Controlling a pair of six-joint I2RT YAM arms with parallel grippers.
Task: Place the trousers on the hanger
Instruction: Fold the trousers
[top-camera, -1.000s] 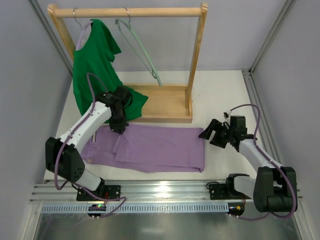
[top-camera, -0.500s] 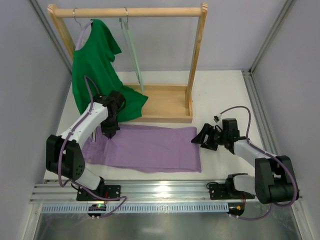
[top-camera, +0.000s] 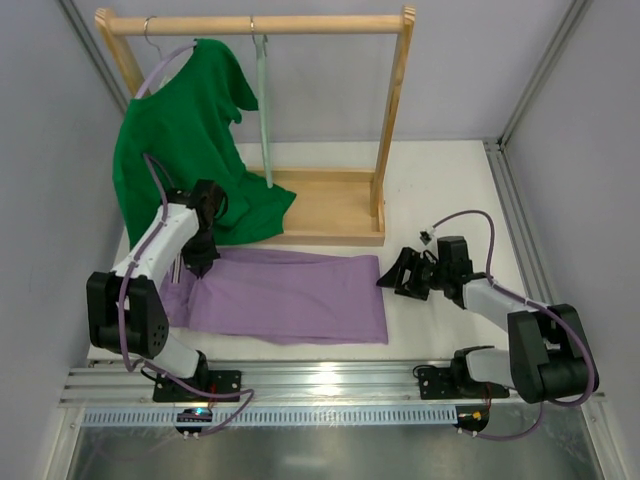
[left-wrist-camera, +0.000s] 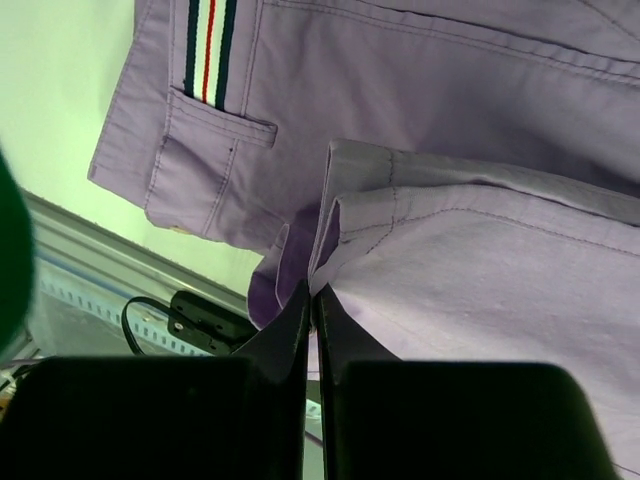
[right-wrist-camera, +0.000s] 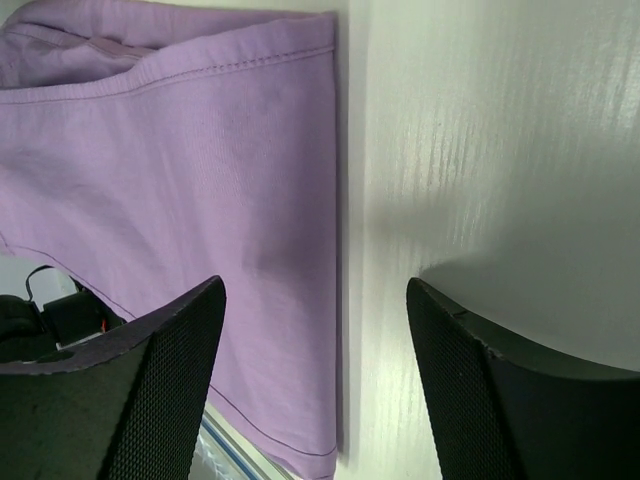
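top view: the left gripper (top-camera: 198, 268) is staying clenched on the leg hems of the soft lilac-purple fabric trousers (top-camera: 285, 295), which are lying flat on the white table (top-camera: 440, 190) and sliding left since a second ago; the thin pale grey-green plastic hanger (top-camera: 263, 110) is now hanging edge-on from the wooden rack (top-camera: 395, 100)

left wrist: the closed jaws are pinching a fold near the striped waistband (left-wrist-camera: 207, 50)

right wrist: the right gripper (right-wrist-camera: 315, 290) is hovering released, its jaws straddling the folded edge
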